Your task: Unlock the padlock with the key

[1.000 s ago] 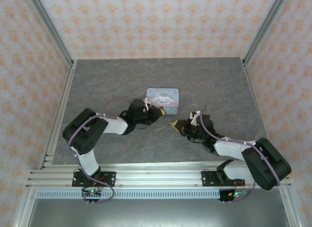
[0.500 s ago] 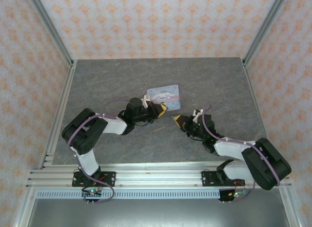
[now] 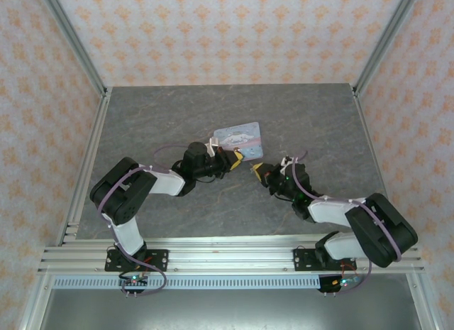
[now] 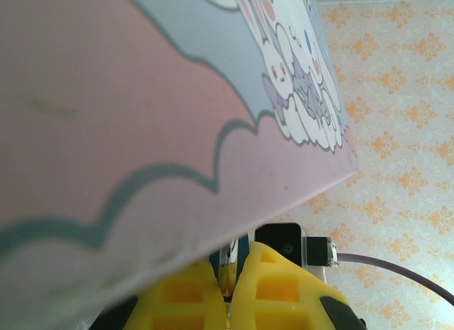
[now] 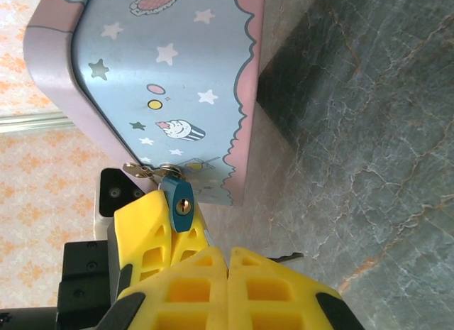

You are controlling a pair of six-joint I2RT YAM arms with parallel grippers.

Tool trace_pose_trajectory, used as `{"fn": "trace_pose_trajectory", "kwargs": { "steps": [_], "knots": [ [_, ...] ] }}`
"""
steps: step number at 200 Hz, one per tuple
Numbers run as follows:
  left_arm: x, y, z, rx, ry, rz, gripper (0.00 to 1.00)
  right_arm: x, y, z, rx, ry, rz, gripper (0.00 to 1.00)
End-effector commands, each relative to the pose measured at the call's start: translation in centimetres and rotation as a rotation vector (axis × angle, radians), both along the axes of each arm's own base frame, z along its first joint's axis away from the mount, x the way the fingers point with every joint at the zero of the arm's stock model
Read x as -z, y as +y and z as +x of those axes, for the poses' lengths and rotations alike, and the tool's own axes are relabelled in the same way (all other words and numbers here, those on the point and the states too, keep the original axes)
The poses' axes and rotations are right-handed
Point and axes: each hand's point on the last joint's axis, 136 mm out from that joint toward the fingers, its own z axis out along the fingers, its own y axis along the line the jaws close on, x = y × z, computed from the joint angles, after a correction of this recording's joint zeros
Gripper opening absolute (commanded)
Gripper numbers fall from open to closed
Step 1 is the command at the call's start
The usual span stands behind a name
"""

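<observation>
The step in hand, as I judge it, is to bring the key to the keyhole. The padlock (image 5: 177,196) hangs on the latch at the front side of the tin (image 3: 237,136), and its gold keyhole (image 5: 184,206) looks toward your right gripper (image 3: 255,168). The tin is tilted up on one edge near the middle of the worktop (image 3: 163,117), a little toward the far edge.

Both fingers of the right gripper are pressed together. A thin grey sliver comes out sideways at their tips, and it seems to be the key (image 5: 287,257). It points along the worktop and not at the keyhole, so turn the wrist first until the blade is in line with the slot. Then go forward slowly and straight. If the blade meets the lock body beside the slot, the small padlock will probably swing away on its shackle.

Hold the tin steady with the left gripper (image 3: 234,157). Its fingers are closed at the latch, just behind the padlock. I cannot tell whether they pinch the latch itself or also the lock.

Both arms reach low over the worktop from the near edge, with the elbows out to the sides. The two grippers point at each other and are near but not touching.
</observation>
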Motion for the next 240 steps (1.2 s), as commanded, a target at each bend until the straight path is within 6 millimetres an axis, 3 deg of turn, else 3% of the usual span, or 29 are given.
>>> {"fn": "trace_pose_trajectory", "kwargs": {
  "steps": [1,240],
  "knots": [
    [-1.2,-0.2,0.4,-0.014,-0.035,-0.032,0.00,-2.3,0.8,1.3,0.017,-0.058,0.052,0.00],
    [-1.3,-1.2,0.0,0.007,-0.037,-0.037,0.00,-2.5,2.8,2.7,-0.014,-0.060,0.078,0.00]
  ]
}}
